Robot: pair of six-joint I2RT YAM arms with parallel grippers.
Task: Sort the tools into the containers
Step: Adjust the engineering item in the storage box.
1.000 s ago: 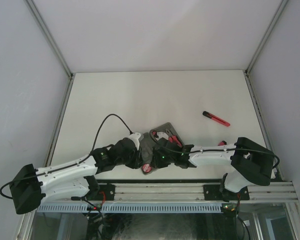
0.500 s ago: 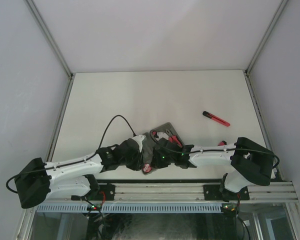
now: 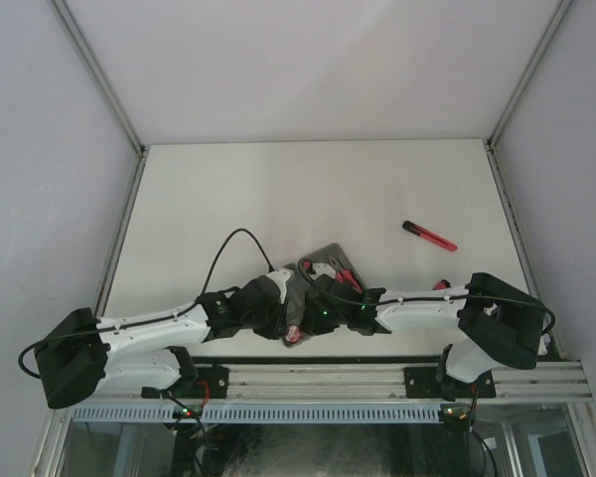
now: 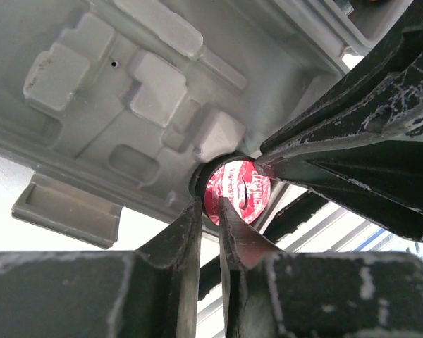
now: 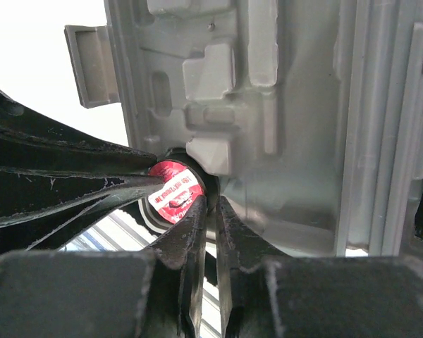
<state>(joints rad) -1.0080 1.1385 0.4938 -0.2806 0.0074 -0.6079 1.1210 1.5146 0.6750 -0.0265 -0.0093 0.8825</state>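
As it lies, stick tool (image 3: pixel 429 236) slants, black end far-left.

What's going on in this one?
Both arms meet at the near edge of the open grey case. The left gripper and right gripper, both nearly closed, sit at a round red-labelled piece by the case's edge; whether either grips it is unclear. Red-handled tools lie in the case, and one red-black tool lies out on the table.
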